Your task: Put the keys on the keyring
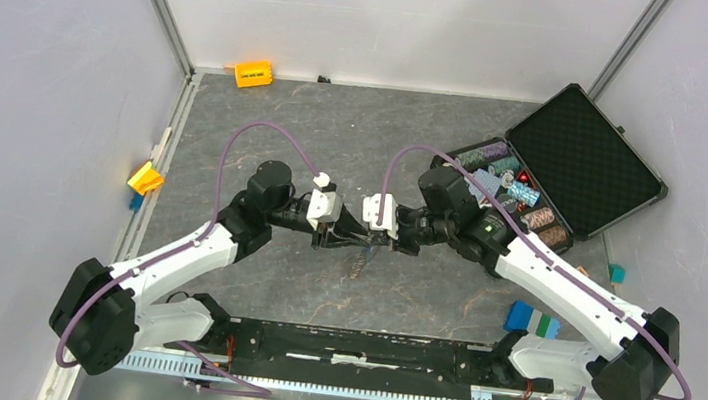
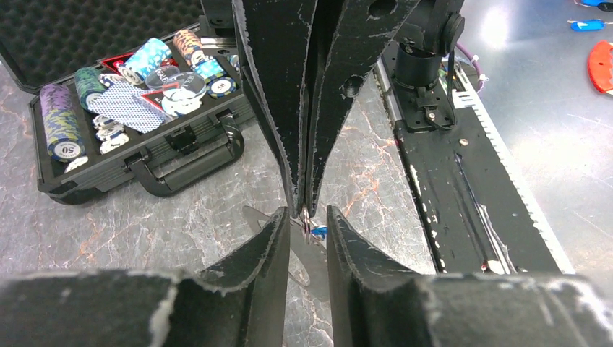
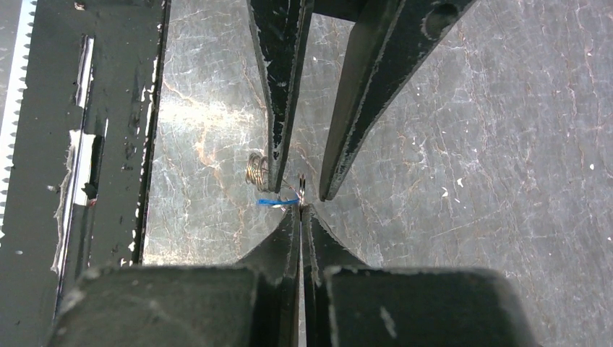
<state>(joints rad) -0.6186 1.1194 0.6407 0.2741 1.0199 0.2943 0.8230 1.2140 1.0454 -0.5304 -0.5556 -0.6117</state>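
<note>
Keyring (image 3: pixel 301 188): thin silver, seemingly blue-tagged | right end effector (image 3: pixel 301 210) pinches it | left end effector (image 2: pixel 309 215) ajar

Our bench (image 1: pixel 337 138) is a dark grey slab with a marbled stone look and pale veins running through it. At the far right corner we've got an open black hard-shell case (image 1: pixel 586 156) sitting straight on it, foam-lined lid flipped back, with striped poker chips stacked in its tray. Over by the far edge, left of centre, there's a small orange plastic block (image 1: pixel 253 74) on its own. A little blue, green and white block (image 1: pixel 530 320) lies near the right edge, closer to us. Along the near edge runs a long scuffed black mounting plate (image 1: pixel 314 341), laid flat on the surface.
</note>
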